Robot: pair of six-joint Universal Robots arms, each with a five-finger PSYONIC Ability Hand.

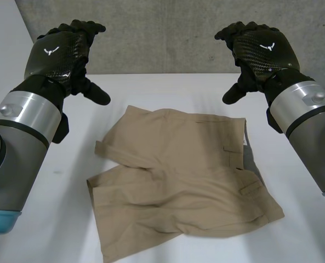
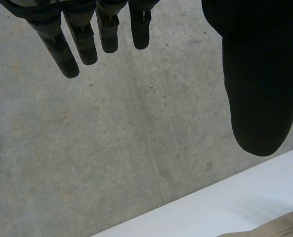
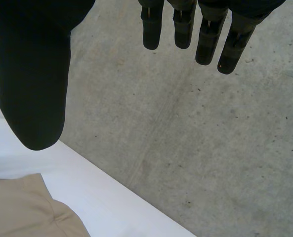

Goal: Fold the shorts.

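Tan shorts [image 1: 184, 175] lie rumpled on the table [image 1: 52, 164], left hand [image 1: 61, 55] at their 10 o'clock, right hand [image 1: 258, 49] at 2, both aloft, fingers straight, empty; risk: pinching one layer only would likely drag wrinkles into the fold.

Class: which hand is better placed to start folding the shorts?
Probably right: the open right hand hovers nearer a waistband corner of the shorts; the left hand, also open, hangs slightly farther off.
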